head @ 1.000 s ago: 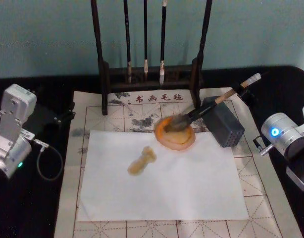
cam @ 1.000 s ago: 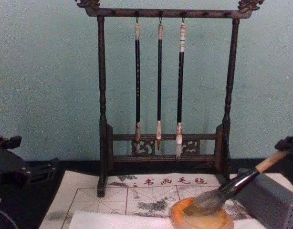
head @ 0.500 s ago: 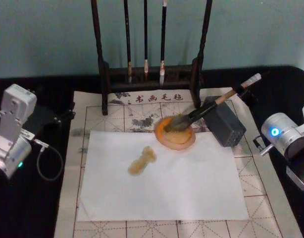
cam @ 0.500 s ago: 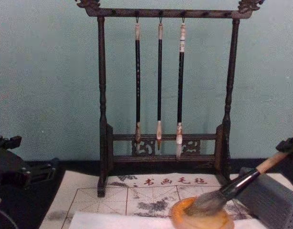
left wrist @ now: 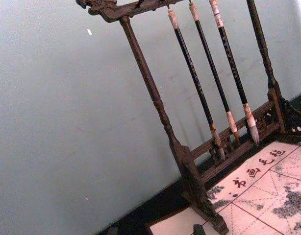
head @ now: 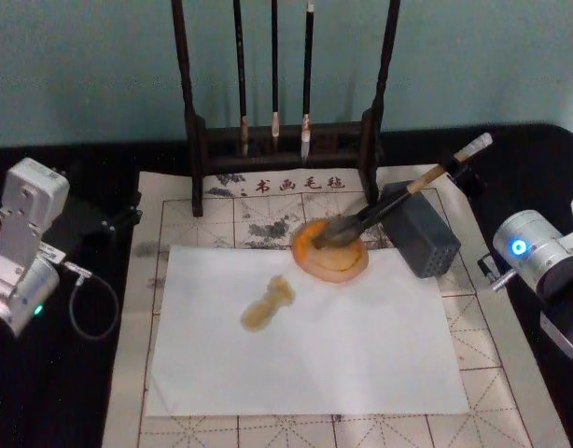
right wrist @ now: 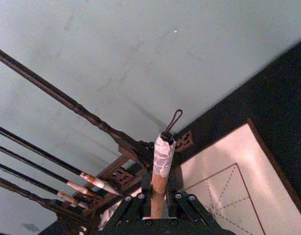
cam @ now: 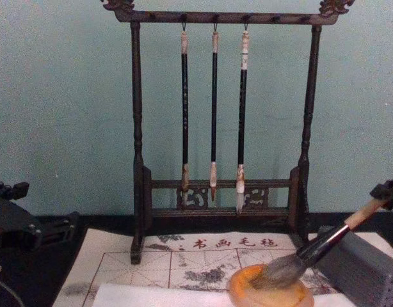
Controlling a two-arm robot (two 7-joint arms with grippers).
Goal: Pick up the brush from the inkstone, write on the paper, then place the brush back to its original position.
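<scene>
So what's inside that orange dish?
The bushy bristles of the brush lie inside the inkstone. Its handle slants out over the grey block, held by the right gripper. The bristles cover the dish floor beneath them, so any ink there cannot be seen.

Table [head: 72, 401]: black top, set against a pale blue-green wall. Directly on it: one beige mat [head: 503, 392], red grid, grey ink stains, printed characters along the far edge; one dark wooden brush rack [head: 282, 149], front feet on the mat.
</scene>
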